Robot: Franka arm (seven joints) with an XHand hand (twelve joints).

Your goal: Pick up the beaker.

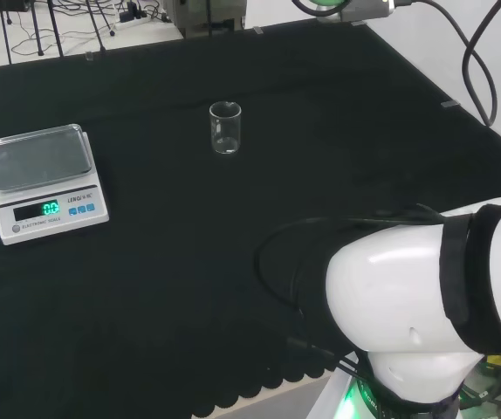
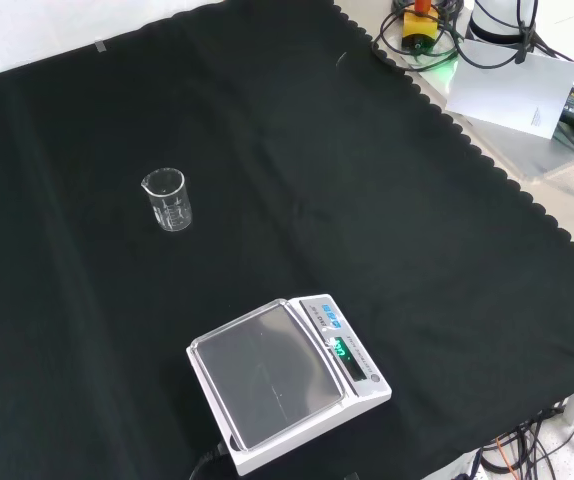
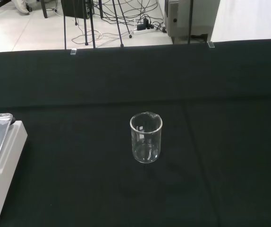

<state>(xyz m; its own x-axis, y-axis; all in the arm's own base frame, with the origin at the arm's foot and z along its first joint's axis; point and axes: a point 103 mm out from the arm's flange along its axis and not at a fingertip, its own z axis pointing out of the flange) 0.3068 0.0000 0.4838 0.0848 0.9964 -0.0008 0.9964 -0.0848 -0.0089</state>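
Beaker [image 1: 225, 128] stands upright and empty on the desk [image 1: 233, 262], well apart from the scale [image 1: 45, 182] — clear glass tips if you clip its rim — and you cannot tell how the fingers stand.
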